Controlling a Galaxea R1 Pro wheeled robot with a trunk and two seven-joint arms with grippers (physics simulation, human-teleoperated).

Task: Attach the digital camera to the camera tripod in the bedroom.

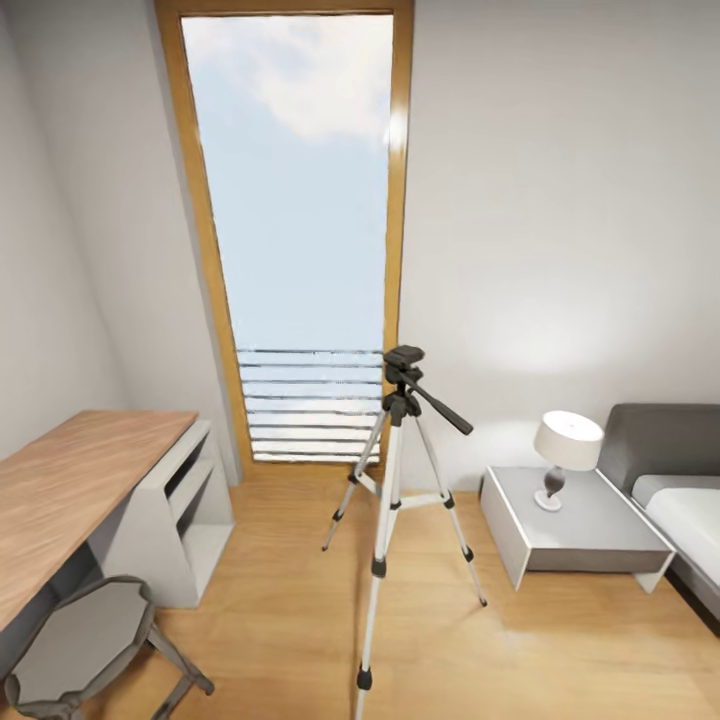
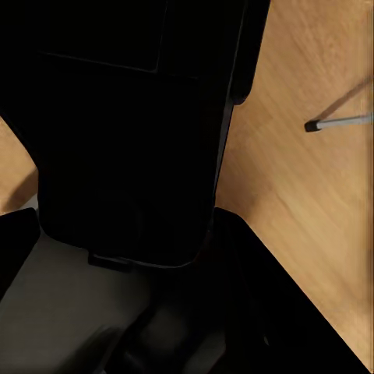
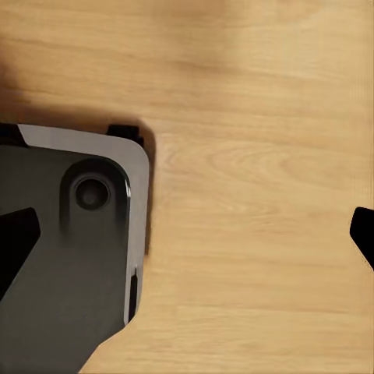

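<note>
Tripod (image 1: 392, 470) stands before window (image 1: 300, 230), head bare for mounting; right gripper (image 3: 187, 234) spread empty, left holding the digital camera.

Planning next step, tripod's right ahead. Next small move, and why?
Probably move on toward the tripod with the digital camera held in the left claw: the silver-legged tripod stands with its black head bare, and the right claw hangs open over light wood plank floor, holding nothing.
</note>
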